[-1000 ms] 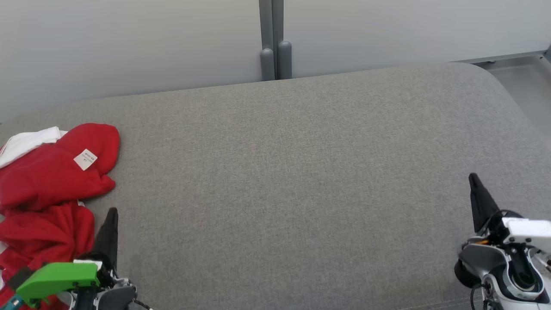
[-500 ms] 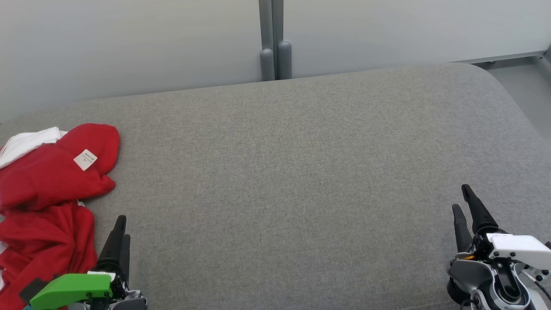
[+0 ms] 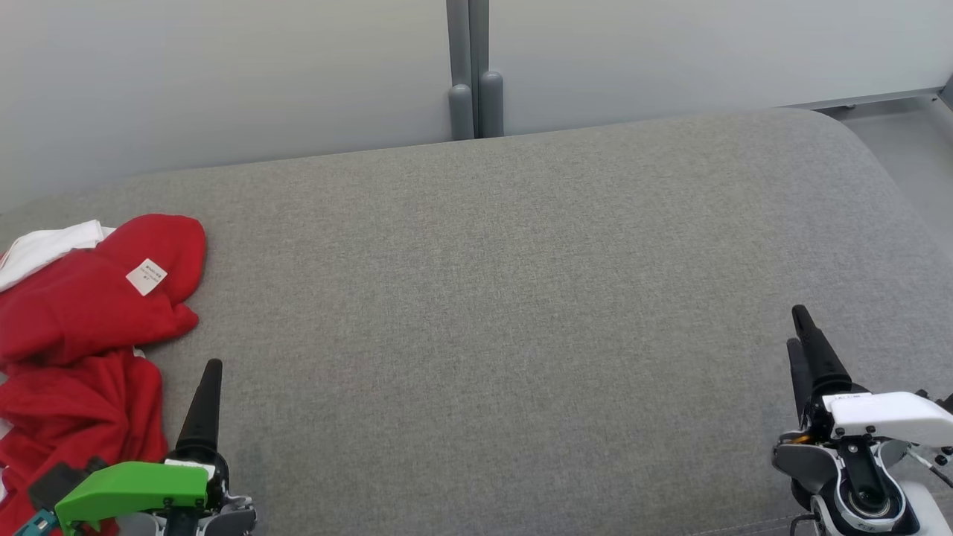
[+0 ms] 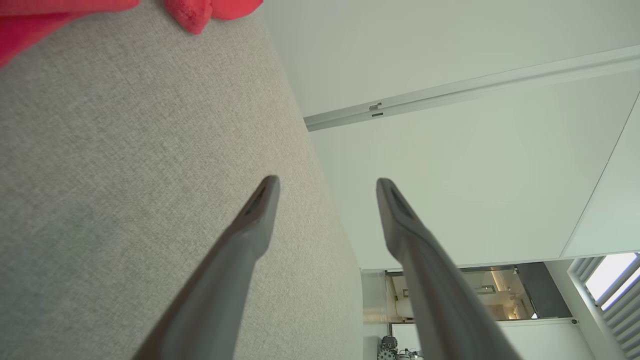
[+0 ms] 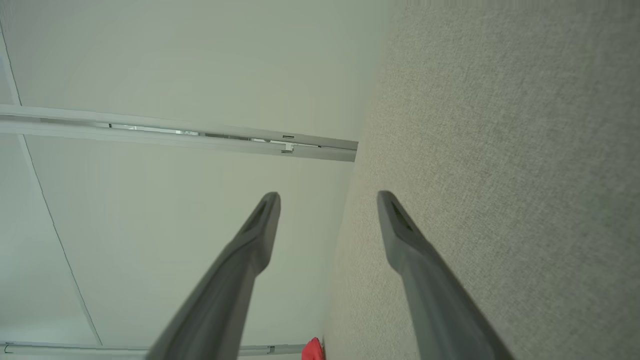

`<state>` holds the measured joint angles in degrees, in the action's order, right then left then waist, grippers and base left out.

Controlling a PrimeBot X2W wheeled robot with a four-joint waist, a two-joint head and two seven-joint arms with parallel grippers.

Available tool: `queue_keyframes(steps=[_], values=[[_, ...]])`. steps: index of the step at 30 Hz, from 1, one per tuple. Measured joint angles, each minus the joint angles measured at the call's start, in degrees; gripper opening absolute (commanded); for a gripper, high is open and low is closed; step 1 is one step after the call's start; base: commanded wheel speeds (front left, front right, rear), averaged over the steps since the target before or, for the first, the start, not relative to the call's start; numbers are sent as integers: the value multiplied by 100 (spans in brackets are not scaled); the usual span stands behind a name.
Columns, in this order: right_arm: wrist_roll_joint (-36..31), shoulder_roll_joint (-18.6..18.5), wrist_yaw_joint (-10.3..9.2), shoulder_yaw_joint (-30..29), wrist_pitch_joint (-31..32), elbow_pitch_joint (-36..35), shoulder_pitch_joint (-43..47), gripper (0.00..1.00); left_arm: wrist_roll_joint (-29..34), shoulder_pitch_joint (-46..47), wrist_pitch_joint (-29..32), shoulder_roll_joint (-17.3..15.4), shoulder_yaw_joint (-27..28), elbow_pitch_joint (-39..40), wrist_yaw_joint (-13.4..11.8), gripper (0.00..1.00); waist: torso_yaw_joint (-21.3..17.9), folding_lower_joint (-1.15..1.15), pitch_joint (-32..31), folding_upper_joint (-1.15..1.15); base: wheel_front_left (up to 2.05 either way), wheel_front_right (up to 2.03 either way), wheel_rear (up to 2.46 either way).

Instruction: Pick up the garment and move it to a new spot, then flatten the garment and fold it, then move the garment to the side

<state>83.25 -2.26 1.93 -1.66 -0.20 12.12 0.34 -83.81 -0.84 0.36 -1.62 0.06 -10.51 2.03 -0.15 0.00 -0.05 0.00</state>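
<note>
Near left: left tool (image 3: 211,368) over the near-left part of the grey fabric counter (image 3: 521,298), green wrist cover (image 3: 130,484) at its base. In the head view its fingers line up as one dark spike. In the left wrist view, left tool (image 4: 326,182) is spread wide, with counter (image 4: 125,150) and wall showing through the gap. It grips nothing.

Near right: right tool (image 3: 795,326) over the near-right part of the counter, white wrist cover (image 3: 886,417) at its base. In the right wrist view, right tool (image 5: 327,196) is also spread wide, with wall and counter (image 5: 500,125) in the gap. It grips nothing.

The garment (image 3: 82,313) is red and lies in a crumpled heap on the counter's left side, running from the near left to mid depth and cut off by the head view's left edge. It lies just left of the left tool and, as far as we can see, apart from it. It is well apart from the right tool. We see its red edge past the left fingertips (image 4: 200,10) and a small red scrap far off in the right wrist view (image 5: 312,350).

There is a white label (image 3: 147,276) on the heap's far lobe. White fabric (image 3: 45,246) sits at its far-left edge; we can't tell whether it's part of the garment.

Far: pale wall panels with a grey post (image 3: 475,89) at the seam, and floor (image 3: 901,126) at the far right.
</note>
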Motion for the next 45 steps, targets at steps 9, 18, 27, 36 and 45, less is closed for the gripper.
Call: queue_keyframes(steps=[9,18,27,36,45], values=[[-1203,-148,-62,218,-165,-266,-114,100,937,1,-179,-51,-12,249,-32,100,-1,0,11,0,0,0,0],[-2192,-176,-199,499,-331,-442,-122,100,2028,2,-349,-144,-62,558,-82,100,5,0,20,0,0,0,0],[-3108,-234,-254,780,-485,-519,-121,100,3136,-8,-504,-236,-232,749,-213,100,6,0,23,0,0,0,0],[-3887,-250,-311,998,-650,-559,-121,100,3902,-92,-656,-244,-379,855,-314,100,4,0,21,0,0,0,0],[-4624,-267,-404,1178,-805,-591,-119,100,4576,-219,-850,-230,-421,928,-355,100,0,0,18,0,0,0,0]])
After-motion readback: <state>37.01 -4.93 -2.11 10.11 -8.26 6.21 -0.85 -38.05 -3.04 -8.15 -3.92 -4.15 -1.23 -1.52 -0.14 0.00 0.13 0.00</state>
